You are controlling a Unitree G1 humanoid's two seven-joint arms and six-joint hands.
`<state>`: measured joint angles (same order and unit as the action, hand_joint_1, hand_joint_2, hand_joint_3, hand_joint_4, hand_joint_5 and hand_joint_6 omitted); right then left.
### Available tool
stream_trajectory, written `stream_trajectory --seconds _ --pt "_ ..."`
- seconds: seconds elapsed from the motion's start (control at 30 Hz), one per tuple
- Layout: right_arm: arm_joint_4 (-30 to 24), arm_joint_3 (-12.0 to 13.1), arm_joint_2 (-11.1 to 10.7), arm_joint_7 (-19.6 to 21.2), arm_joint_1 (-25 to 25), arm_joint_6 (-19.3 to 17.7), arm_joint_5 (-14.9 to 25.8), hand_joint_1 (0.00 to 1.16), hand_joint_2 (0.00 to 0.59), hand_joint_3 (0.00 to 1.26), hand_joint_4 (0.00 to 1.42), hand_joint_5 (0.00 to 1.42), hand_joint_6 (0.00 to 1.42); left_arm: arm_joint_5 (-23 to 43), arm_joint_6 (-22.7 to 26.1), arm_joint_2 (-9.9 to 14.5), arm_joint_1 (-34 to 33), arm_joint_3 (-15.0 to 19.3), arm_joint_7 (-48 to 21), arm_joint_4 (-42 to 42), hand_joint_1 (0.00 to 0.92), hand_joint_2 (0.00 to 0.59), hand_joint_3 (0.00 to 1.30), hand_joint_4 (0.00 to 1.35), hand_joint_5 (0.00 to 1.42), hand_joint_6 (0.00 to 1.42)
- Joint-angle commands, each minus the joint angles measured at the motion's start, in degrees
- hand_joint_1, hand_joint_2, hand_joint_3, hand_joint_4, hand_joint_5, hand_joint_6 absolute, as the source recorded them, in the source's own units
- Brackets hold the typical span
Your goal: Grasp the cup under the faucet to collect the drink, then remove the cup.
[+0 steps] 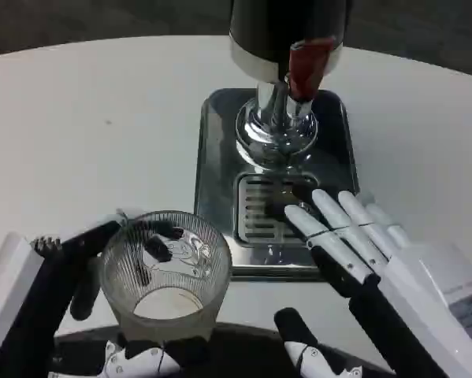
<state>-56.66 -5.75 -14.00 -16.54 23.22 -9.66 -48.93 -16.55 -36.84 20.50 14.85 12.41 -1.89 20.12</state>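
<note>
White table, cup seemingly left-held.

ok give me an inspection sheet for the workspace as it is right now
surface: white round table, bare around the dispenser
job's things: clear ribbed glass cup held near the table's front edge, left of the drip tray, not under the faucet; red tap handle above
clutter: nothing seen
hands: left hand grips the cup; right hand holds nothing, fingers straight, over the tray's grille
cables: nothing seen
surroundings: dark floor beyond the table
</note>
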Motion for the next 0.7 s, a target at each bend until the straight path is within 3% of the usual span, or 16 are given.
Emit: stream_trajectory --seconds 0.03,0.57,0.7 --pt "-0.9 0.4 0.5 -0.8 0.2 0.1 0.8 0.28 0.504 0.10 0.00 0.00 0.00 0.4 -0.7 -0.3 -0.1 -0.1 0.0 0.2 0.614 0.050 0.93 1.02 1.21 1.36" --pt "-0.8 0.3 1.7 -1.4 0.4 0.5 0.2 0.28 0.492 0.11 0.00 0.00 0.00 0.7 0.2 -1.0 -0.9 -0.3 0.2 0.1 0.615 0.043 0.93 1.02 1.21 1.36" --pt "-1.0 0.9 2.1 -1.0 1.3 0.3 -0.1 0.28 0.495 0.11 0.01 0.00 0.00 -0.9 1.0 -1.9 -3.8 -1.3 0.8 -1.3 0.616 0.042 0.93 1.02 1.21 1.36"
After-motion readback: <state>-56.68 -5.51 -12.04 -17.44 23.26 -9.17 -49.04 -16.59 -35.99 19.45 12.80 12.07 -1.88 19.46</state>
